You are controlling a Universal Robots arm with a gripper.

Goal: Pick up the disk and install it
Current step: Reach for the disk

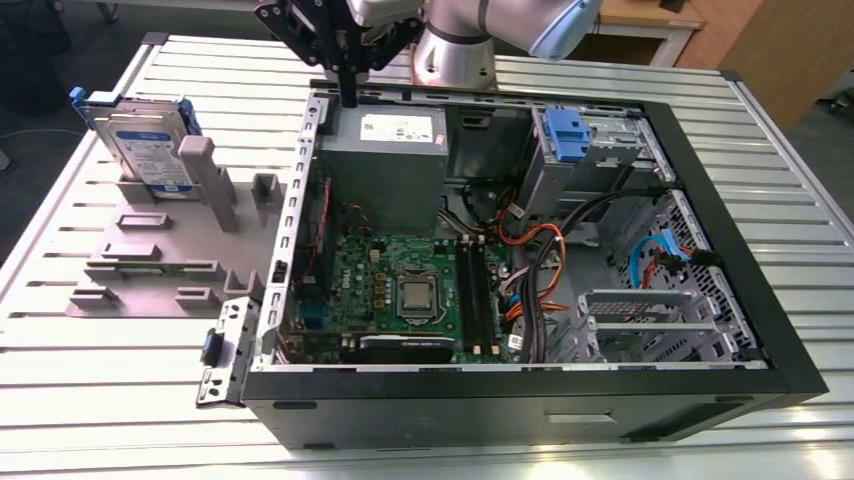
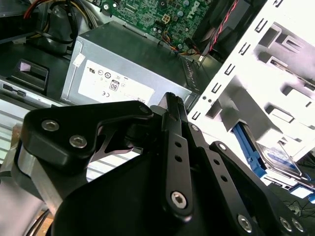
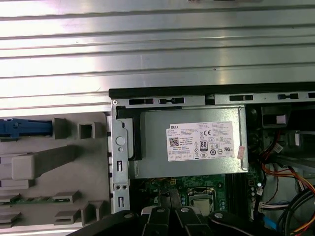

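The disk (image 1: 140, 148), silver with a white-and-blue label and a blue frame, stands on edge in a grey holder (image 1: 160, 250) on the table, at the exterior view's left of the open computer case (image 1: 534, 390). In the first wrist view its blue frame edge (image 3: 24, 128) is seen from above, and the second wrist view catches the disk (image 2: 281, 161) past the case wall. My gripper (image 1: 350, 98) hangs over the case's far left corner, above the grey power supply box (image 1: 387, 160), well apart from the disk. Its fingers (image 2: 171, 101) are shut together with nothing between them.
Inside the case lie the green motherboard (image 1: 400, 290), orange and black cables (image 1: 547, 250), and a grey drive cage with a blue tab (image 1: 567, 135) at the far right. The slatted metal table (image 1: 120, 400) surrounds the case. The arm's base (image 1: 454, 55) stands behind.
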